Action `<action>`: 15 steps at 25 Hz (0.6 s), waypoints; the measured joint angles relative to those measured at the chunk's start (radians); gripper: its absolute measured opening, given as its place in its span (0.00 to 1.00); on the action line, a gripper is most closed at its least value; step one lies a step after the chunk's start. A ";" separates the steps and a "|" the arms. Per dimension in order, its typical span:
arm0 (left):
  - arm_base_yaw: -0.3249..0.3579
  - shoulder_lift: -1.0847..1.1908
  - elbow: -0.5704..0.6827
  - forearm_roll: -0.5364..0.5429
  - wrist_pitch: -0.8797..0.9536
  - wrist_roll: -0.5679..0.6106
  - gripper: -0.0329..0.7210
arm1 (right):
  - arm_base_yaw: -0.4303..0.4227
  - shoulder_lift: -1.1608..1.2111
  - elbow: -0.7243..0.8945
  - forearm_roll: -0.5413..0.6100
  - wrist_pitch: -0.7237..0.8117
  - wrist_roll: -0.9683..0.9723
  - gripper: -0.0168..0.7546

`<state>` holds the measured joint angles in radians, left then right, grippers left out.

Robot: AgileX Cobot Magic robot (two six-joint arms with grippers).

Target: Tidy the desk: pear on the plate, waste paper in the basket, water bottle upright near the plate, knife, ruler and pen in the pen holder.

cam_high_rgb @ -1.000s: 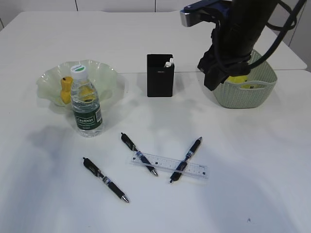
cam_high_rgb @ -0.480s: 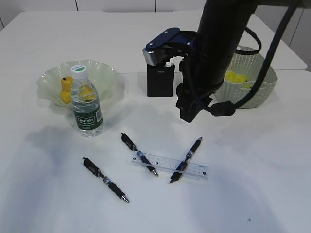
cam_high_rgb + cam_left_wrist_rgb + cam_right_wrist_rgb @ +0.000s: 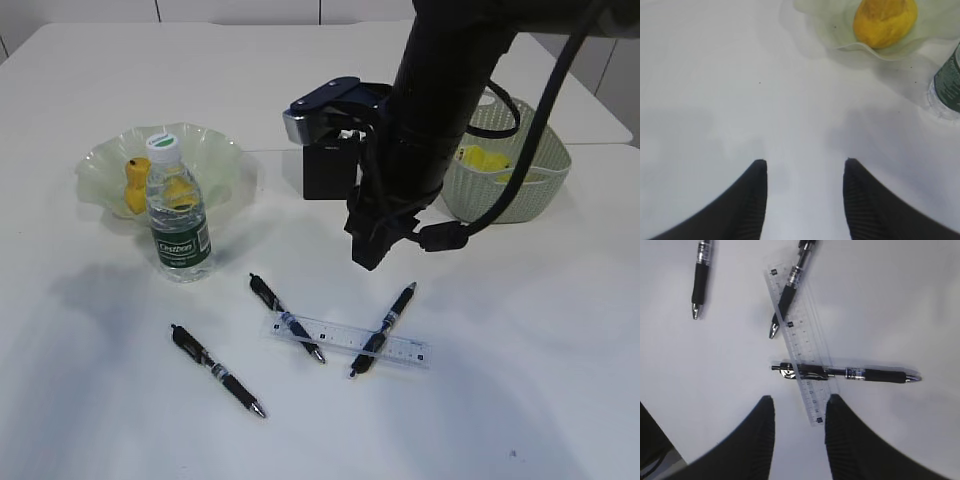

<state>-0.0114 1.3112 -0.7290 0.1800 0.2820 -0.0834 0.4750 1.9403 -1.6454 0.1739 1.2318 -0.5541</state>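
Observation:
Over the desk [image 3: 520,380] my right gripper [image 3: 368,252] hangs open and empty, well above the clear ruler [image 3: 805,355], which lies with three pens [image 3: 850,373] on and beside it. The ruler [image 3: 350,342] is crossed by two pens [image 3: 385,325]; a third pen [image 3: 215,370] lies to the left. The pear [image 3: 135,185] lies in the green plate [image 3: 105,160]. The water bottle [image 3: 177,215] stands upright in front of the plate. Yellow waste paper [image 3: 485,158] is in the basket [image 3: 520,195]. The black pen holder [image 3: 322,175] is half hidden by the right arm; the knife is hidden. My left gripper [image 3: 805,167] is open over bare desk, short of the pear [image 3: 885,20].
The right arm and its cable stand between the pen holder and the basket. In the left wrist view the plate's rim [image 3: 840,35] and the bottle's base [image 3: 947,85] sit at the upper right.
The right arm has swung from over the basket leftward and toward the front, coming down over the ruler and pens. Nothing on the desk has moved.

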 joint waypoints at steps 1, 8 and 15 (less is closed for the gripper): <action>0.000 0.000 0.000 0.000 -0.001 0.000 0.51 | 0.000 0.002 0.000 0.009 -0.002 -0.011 0.36; 0.000 0.000 0.000 -0.004 -0.001 0.000 0.51 | 0.000 0.077 0.000 0.020 -0.007 -0.130 0.36; 0.000 0.000 0.000 -0.024 0.006 0.000 0.51 | 0.000 0.118 0.000 0.020 -0.011 -0.158 0.39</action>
<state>-0.0114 1.3112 -0.7290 0.1563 0.2878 -0.0834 0.4750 2.0583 -1.6454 0.1938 1.2204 -0.7120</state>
